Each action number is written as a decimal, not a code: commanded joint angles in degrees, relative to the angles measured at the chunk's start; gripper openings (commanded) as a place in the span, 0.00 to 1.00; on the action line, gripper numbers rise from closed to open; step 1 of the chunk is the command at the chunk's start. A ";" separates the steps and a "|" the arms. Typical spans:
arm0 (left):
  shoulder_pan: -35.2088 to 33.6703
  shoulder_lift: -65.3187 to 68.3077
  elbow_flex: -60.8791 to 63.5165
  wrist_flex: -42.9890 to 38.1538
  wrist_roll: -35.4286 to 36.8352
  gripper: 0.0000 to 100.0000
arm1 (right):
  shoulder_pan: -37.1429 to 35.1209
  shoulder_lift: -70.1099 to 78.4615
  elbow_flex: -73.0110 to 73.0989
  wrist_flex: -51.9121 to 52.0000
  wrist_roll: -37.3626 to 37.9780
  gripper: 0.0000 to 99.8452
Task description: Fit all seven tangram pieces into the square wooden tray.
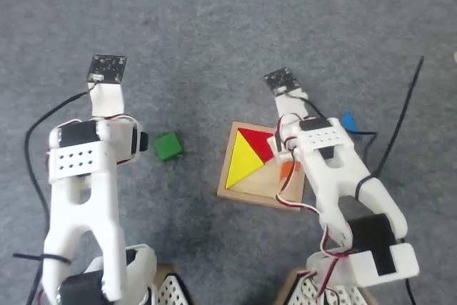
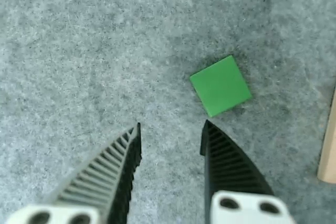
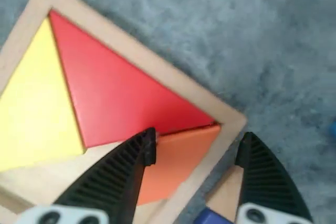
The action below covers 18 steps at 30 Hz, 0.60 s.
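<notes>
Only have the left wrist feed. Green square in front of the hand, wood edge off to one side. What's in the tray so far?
Observer: Three pieces sit in the tray: a yellow triangle, a red triangle and an orange piece.
Operator: Where's the right hand?
Observer: The right hand is open over the tray corner that holds the orange piece.
Operator: Any other loose pieces?
Observer: A blue piece lies outside the tray, on the side away from the green square.
</notes>
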<state>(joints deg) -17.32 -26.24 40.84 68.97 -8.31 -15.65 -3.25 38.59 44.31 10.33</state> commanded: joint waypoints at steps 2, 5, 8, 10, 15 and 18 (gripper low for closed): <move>0.26 -2.02 -0.31 -1.05 -0.70 0.19 | 2.59 -1.71 -4.40 0.31 -0.53 0.26; 0.26 -2.02 -0.31 -1.05 -0.70 0.19 | 2.42 -1.71 -4.84 0.57 -0.53 0.26; 0.18 -2.02 -0.31 -1.05 -0.70 0.19 | 3.12 -2.59 -4.92 1.01 -0.44 0.26; 0.18 -1.93 -0.31 -1.05 -0.70 0.19 | 4.70 -5.67 -5.10 3.91 -0.44 0.26; 0.35 -1.93 0.13 -1.05 -0.53 0.19 | 10.59 -20.88 -5.10 14.55 5.54 0.26; 0.44 -2.02 1.45 -2.55 -0.62 0.19 | 14.81 -27.03 -5.10 20.44 12.31 0.26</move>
<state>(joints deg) -17.32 -26.24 42.07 68.44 -8.31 -4.48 -22.59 36.66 59.87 16.75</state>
